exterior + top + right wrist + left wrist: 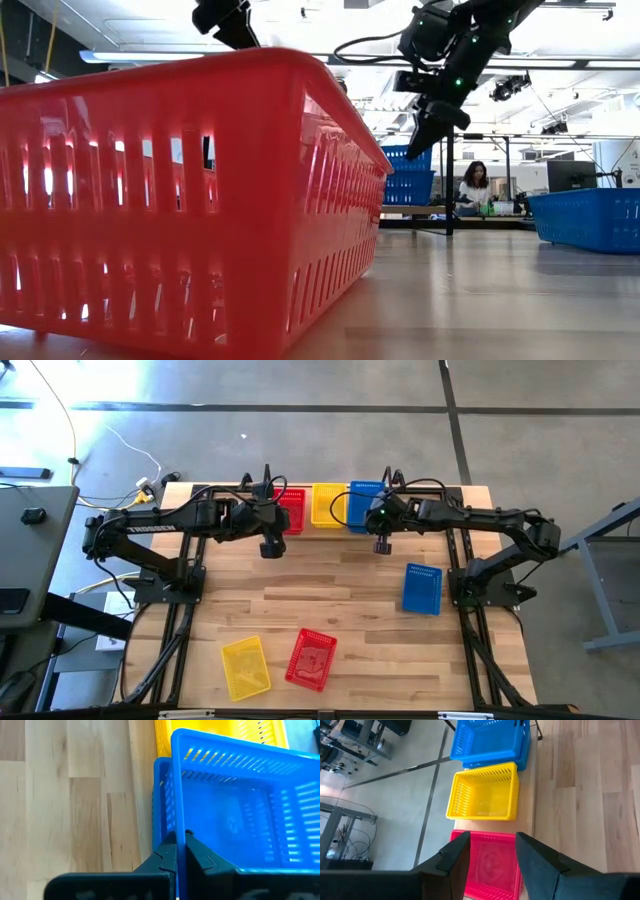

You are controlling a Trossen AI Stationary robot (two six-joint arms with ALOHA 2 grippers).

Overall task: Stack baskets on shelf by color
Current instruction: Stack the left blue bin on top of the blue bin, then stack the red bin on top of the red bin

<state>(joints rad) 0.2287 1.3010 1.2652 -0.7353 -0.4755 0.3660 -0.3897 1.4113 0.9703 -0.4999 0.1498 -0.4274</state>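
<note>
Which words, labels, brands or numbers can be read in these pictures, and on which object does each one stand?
None can be read.
Red basket on the shelf: a faint embossed mark on its floor, too blurred to read.
Blue basket held by the right gripper: a faint mark on its floor, also unreadable.
Yellow basket on the shelf: no text visible.

the red basket [180,200] blocks most of the low view, perhaps hiding the shelf.

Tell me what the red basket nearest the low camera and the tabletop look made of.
Red basket: apparently moulded plastic, smooth with a slight sheen; light glows through its slotted walls. Tabletop: looks like light wood planks, matt to satin, with visible grain and seams between boards.
</note>
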